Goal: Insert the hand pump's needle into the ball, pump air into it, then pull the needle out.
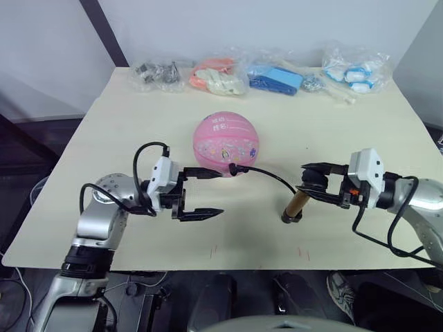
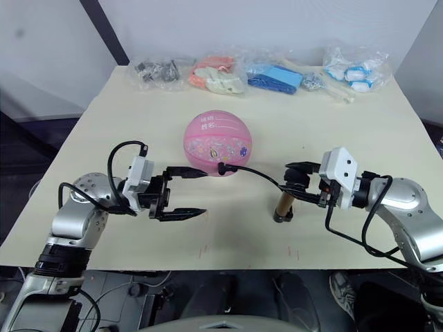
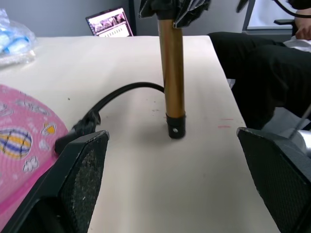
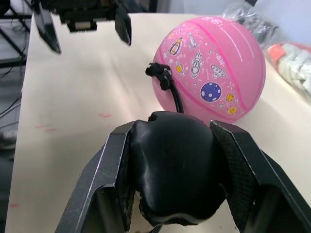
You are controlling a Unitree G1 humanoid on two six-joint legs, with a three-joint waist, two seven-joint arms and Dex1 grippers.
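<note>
Clamping the hand pump [image 1: 299, 205] handle, the right hand [image 1: 320, 185] stands it upright on the worktop [image 1: 360, 138]; hose meets ball [image 1: 225, 143]; left hand [image 1: 201, 194] gapes apart.

The ball [image 1: 225, 142] is sitting round and full near the middle of the frame on the worktop [image 1: 124, 117], pink with basketball seams, small cartoon prints and white lettering on top. The hand pump [image 1: 298, 205] is standing nearly upright at centre right, its gold-bronze cylinder resting on its black lower end cap (the top end is sitting inside black jaws). Its thin black hose [image 1: 266, 173] is arching leftward from the cylinder, and the hose's black end fitting is touching the ball's lower right side; the needle itself is hidden.
</note>
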